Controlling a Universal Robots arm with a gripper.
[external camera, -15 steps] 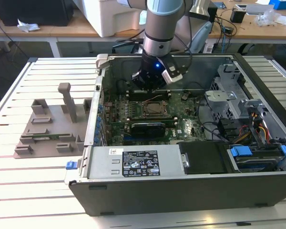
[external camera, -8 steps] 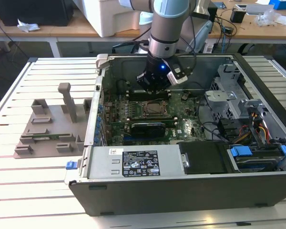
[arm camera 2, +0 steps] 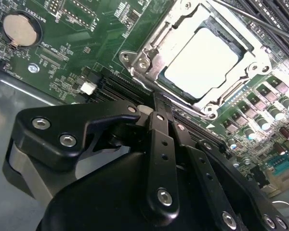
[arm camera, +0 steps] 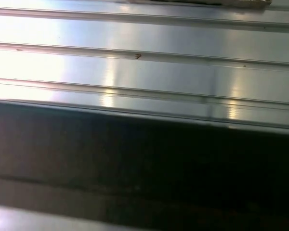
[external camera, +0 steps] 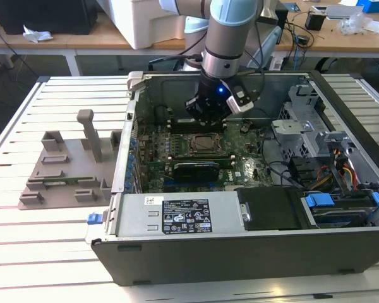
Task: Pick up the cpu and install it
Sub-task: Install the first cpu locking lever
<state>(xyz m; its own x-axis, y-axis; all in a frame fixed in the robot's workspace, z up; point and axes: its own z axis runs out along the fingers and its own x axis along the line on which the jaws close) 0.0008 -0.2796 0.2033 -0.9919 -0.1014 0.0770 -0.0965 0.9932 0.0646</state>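
Inside the socket frame (arm camera 2: pixel 197 62), pale silver square cpu (arm camera 2: pixel 202 62), tool (arm camera 2: pixel 156 113) above, fingers closed, empty.

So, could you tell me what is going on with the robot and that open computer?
The robot arm has its gripper inside the open computer case, just above the motherboard. In the second wrist view, the cpu already lies in the socket, whose metal frame surrounds it. The gripper holds nothing there.
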